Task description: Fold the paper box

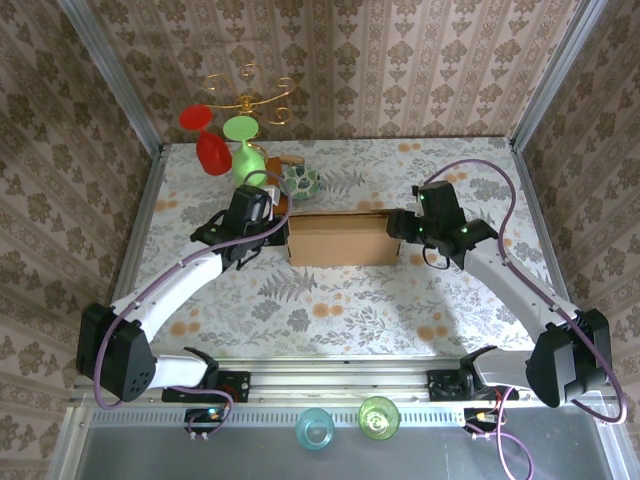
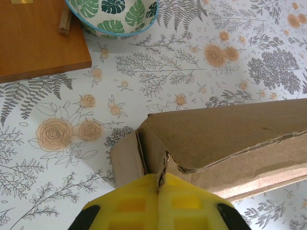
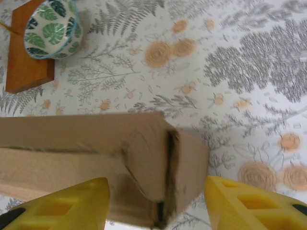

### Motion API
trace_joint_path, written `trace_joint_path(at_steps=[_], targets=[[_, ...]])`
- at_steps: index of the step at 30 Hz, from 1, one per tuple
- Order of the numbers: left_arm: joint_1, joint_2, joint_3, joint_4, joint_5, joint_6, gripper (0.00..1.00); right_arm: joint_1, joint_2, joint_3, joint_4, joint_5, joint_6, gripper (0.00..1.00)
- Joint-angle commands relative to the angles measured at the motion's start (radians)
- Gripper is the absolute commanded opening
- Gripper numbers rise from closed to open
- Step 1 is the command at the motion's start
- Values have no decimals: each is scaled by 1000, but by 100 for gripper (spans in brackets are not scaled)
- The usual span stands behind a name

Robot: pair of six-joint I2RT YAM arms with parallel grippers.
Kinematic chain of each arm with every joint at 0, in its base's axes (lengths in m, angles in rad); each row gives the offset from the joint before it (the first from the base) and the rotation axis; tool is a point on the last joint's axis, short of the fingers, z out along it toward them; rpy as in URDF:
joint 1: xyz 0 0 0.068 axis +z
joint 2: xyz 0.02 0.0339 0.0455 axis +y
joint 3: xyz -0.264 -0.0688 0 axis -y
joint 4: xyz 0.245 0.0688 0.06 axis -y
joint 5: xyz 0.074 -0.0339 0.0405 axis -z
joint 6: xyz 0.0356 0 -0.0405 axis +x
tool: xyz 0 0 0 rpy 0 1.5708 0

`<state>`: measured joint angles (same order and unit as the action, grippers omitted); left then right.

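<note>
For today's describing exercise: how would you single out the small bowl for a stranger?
Start at the flower-print table. Behind the central cardboard box, by a wooden board, stands the bowl. It alone bears green leaf prints and a blue rim.

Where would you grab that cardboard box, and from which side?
By a short end, coming in from the side. The paper box lies long and shallow, left to right; its end is narrow enough to sit between open fingers, as at the right gripper. The long faces look too wide.
</note>
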<state>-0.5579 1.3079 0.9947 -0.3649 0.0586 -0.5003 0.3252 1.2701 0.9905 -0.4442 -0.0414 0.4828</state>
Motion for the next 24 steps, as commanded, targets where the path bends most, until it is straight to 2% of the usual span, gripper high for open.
trace_joint_path(at_steps=[1,9,15,20,24], targets=[[-8,28,-12,-94,-15,4,0,-17,-30,45,-116,-31,89,59],[-10,33,-5,-97,-11,7,0,-107,-45,106,-120,-114,268,61],[-9,34,0,-98,-12,9,0,-182,16,166,-115,-199,491,60],[-10,40,10,-101,-19,9,0,-190,116,210,-167,-303,599,59],[-10,42,12,-100,-23,5,0,-190,146,175,-128,-341,643,59]])
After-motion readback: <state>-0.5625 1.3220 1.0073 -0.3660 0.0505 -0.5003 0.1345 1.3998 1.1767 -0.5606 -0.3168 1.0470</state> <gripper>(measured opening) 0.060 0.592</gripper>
